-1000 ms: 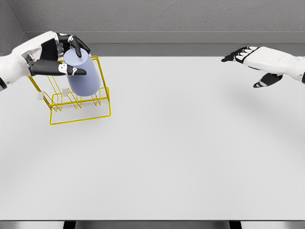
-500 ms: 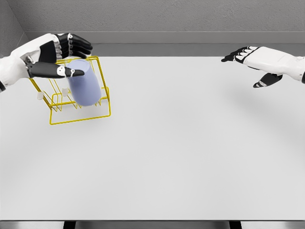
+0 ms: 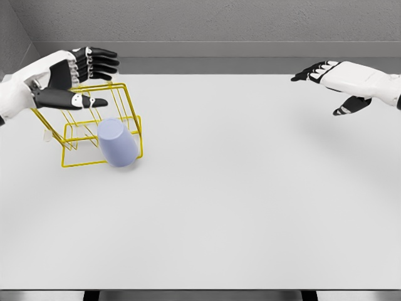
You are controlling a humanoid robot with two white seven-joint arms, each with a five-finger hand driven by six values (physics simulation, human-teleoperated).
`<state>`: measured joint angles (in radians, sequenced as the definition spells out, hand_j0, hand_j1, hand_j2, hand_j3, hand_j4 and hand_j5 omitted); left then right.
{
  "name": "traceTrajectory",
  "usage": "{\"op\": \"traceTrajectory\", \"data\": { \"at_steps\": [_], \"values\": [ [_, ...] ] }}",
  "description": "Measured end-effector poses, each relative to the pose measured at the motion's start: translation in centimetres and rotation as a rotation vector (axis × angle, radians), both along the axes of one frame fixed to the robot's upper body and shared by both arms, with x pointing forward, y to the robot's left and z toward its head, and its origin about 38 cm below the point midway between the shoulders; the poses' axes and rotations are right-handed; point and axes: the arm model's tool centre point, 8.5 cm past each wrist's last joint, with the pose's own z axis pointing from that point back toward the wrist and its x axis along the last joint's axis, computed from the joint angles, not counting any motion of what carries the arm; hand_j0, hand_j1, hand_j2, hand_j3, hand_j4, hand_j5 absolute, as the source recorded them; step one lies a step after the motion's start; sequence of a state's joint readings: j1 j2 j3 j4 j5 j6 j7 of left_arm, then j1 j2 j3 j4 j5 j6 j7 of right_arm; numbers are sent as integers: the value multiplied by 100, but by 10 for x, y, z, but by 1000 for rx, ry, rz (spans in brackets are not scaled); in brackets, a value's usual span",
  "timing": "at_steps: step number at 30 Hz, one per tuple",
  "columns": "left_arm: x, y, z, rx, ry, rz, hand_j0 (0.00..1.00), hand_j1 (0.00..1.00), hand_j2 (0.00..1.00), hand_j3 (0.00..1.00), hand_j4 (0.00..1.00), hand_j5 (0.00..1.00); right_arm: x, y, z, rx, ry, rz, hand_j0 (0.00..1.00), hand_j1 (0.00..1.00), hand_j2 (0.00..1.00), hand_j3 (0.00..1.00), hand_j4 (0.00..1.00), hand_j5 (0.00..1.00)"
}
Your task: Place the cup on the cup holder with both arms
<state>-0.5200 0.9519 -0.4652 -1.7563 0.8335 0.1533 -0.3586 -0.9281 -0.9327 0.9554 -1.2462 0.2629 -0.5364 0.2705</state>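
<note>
Cup (image 3: 117,142) dropped below left hand (image 3: 75,78) (fingers spread), tilted against holder (image 3: 81,125)

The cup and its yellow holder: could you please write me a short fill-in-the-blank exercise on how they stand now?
1. The cup is coloured ____.
2. The left hand holds ____.
3. The cup holder is made of ____ wire.
4. The right hand shows at the upper ____ of the picture.

Missing words: blue; nothing; yellow; right

Counter (image 3: 250,207): white, matte, wide, filling most of the view; dark front edge seen at the bottom. Wall (image 3: 219,22): grey, textured, set behind the counter.
</note>
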Motion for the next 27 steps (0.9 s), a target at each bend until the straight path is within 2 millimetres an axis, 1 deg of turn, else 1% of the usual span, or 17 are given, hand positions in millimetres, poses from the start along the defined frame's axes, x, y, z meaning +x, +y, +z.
{"op": "traceTrajectory", "data": {
  "at_steps": [1,3,7,13,14,15,19,23,24,27],
  "values": [
    [-1,2,1,0,-2,3,89,89,89,89,89,89,0,0,0,0,0,0,100,100,100,100,100,100],
    [-2,6,4,2,-8,2,100,100,100,100,100,100,0,0,0,0,0,0,100,100,100,100,100,100],
    [-3,9,10,-3,-20,7,100,100,100,100,100,100,0,0,0,0,0,0,100,100,100,100,100,100],
    [-7,12,4,-16,-8,-3,100,100,100,100,100,100,0,0,0,0,0,1,100,100,100,100,100,100],
    [-11,14,-3,-18,10,-13,100,100,100,100,100,100,0,0,0,0,0,1,100,100,100,100,100,100],
    [-13,16,-4,-20,13,-24,100,100,100,100,100,100,0,0,0,0,-1,1,100,100,100,100,100,100],
    [-18,20,-2,-20,10,-58,100,100,100,100,100,100,0,0,0,-1,-1,1,100,100,100,100,100,100],
    [-22,21,-1,-18,3,-98,100,100,100,100,100,100,-1,1,1,0,-1,4,100,100,100,100,100,100],
    [-24,21,-4,-19,11,-106,100,100,100,100,100,100,-1,1,1,0,-1,4,100,100,100,100,100,100],
    [-27,20,-6,-23,2,-131,100,100,100,100,100,100,-1,1,1,0,-2,6,100,100,100,100,100,100]
  ]
}}
